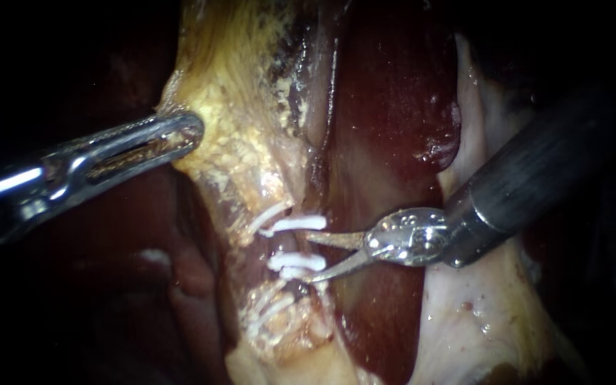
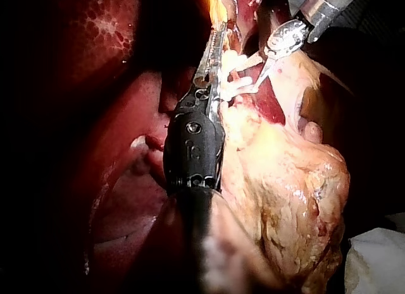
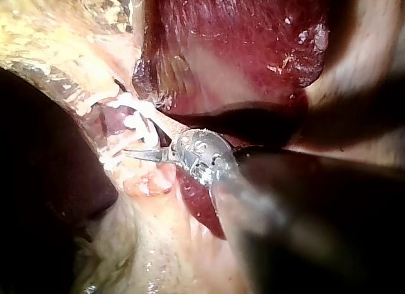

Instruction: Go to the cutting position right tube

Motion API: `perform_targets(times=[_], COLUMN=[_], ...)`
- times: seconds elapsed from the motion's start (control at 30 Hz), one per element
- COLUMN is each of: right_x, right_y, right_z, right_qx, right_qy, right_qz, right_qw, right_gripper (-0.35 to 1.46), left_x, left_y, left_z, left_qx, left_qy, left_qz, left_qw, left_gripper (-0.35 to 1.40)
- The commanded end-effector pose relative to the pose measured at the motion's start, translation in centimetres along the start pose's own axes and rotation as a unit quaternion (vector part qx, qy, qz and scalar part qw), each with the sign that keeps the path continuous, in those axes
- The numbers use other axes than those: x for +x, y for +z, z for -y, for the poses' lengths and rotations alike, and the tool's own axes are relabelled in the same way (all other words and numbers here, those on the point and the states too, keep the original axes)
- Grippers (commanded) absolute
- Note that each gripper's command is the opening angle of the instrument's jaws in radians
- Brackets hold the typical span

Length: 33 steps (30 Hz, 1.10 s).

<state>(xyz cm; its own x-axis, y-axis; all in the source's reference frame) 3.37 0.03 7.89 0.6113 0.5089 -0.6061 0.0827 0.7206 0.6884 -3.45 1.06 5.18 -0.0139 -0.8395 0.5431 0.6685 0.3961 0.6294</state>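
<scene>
Right instrument (image 1: 313, 258): pincer apart, blades flanking gap between clips (image 1: 297, 224) on tube (image 1: 279, 244), seemingly lined up for cut. Left instrument (image 1: 188, 134): pincer clamped on tissue (image 1: 237, 135), likely keeping tube taut.

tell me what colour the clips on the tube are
White. The clips show best in the endoscope view.

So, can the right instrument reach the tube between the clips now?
Probably yes: the right instrument, jaws open, has its tips right beside the tube between the upper clip and the lower clips, with nothing in between.
</scene>
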Motion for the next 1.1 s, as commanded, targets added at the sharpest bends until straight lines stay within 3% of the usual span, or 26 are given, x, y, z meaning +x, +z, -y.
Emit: perform_targets(times=[0.03, 0.33, 0.5, 1.1], right_x=[0.01, 0.17, 0.24, 0.26], right_y=[0.03, 0.22, 0.35, 0.42], right_z=[0.00, -0.08, -0.11, -0.13], right_qx=[-0.001, 0.019, 0.028, 0.037], right_qy=[0.000, 0.033, 0.055, 0.067], right_qz=[0.001, -0.039, -0.052, -0.052], right_qw=[1.0000, 0.9985, 0.9967, 0.9957], right_gripper=[1.37, 1.36, 1.32, 1.30], left_x=[0.00, 0.00, 0.00, 0.00], left_y=[0.00, 0.00, 0.01, 0.01], left_z=[0.00, 0.00, 0.01, 0.01], left_qx=[0.000, 0.000, 0.000, 0.000], left_qy=[0.000, 0.000, 0.000, 0.000], left_qz=[0.000, 0.000, 0.000, 0.000], left_qw=[1.0000, 1.0000, 1.0000, 1.0000], left_gripper=[-0.35, -0.35, -0.35, -0.35])
